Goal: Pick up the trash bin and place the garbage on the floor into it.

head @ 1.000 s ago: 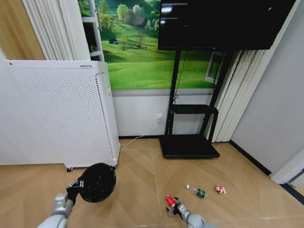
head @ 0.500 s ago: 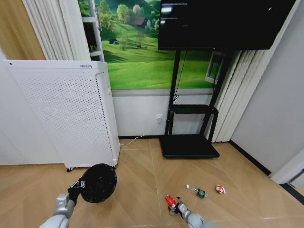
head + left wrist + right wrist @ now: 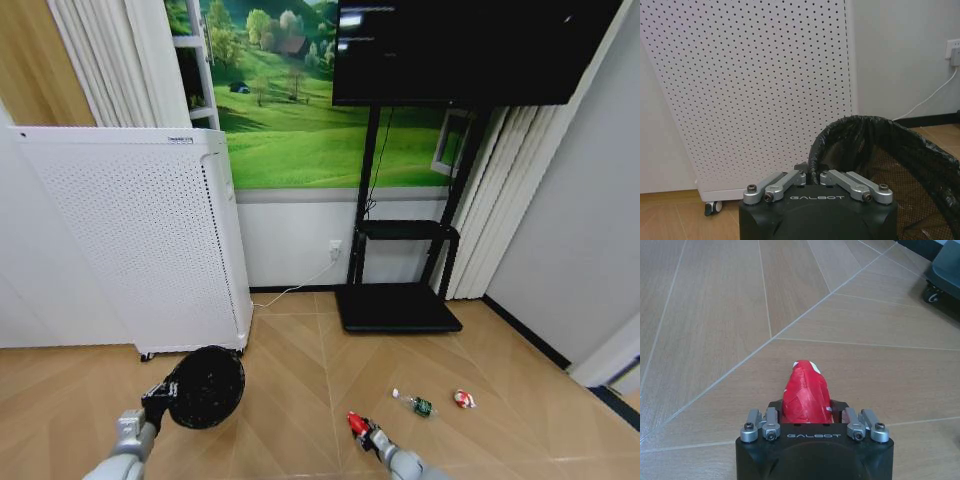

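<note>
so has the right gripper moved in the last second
Yes. In the head view the right gripper, shut on the red piece, has slid slightly toward the robot, away from the bottle lying on the floor.

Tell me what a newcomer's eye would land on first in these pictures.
First, the black trash bin held at its rim by the left claw, just in front of the tall white perforated cabinet. Next, the red piece of garbage gripped in the right claw low over the wooden floor. To its right, a clear bottle with a green label and a red-and-white piece lie on the floor.
</note>
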Tool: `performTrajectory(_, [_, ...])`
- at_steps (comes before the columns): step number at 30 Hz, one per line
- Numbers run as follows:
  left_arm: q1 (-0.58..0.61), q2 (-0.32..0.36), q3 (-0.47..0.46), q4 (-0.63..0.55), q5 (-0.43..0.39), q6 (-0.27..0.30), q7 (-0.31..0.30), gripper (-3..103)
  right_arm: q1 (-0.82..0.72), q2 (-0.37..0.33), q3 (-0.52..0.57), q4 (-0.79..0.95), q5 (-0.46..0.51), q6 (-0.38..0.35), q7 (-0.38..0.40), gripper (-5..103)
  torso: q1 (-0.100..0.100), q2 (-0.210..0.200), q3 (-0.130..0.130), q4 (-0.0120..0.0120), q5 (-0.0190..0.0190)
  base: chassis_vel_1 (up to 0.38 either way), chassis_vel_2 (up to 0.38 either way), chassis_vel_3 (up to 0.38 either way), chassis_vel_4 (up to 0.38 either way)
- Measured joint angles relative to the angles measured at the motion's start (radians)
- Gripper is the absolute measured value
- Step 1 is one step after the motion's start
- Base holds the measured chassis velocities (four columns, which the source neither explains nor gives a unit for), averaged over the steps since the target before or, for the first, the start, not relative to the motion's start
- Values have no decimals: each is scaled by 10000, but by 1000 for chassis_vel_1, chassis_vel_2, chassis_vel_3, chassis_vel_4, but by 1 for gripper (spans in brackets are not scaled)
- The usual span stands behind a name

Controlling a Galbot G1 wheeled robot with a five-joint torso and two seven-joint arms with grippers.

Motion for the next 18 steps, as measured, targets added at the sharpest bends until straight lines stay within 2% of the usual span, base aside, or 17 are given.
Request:
performTrajectory(11, [-75,-15,77,43,12,-49,1,7,-129,-336,224,391,51,21,-46,50,0,-1,1,-2,1,0,0,0,0])
performTrajectory(16, [-306,37,326,55,15,-48,-18,7,-195,-969,377,1449,582,-35,89,50,0,-1,1,0,1,0,0,0,0])
performTrajectory(18, [-501,61,560,125,29,-25,-44,7,-253,-1403,487,2294,1074,-240,213,50,0,0,1,-1,0,0,0,0,0])
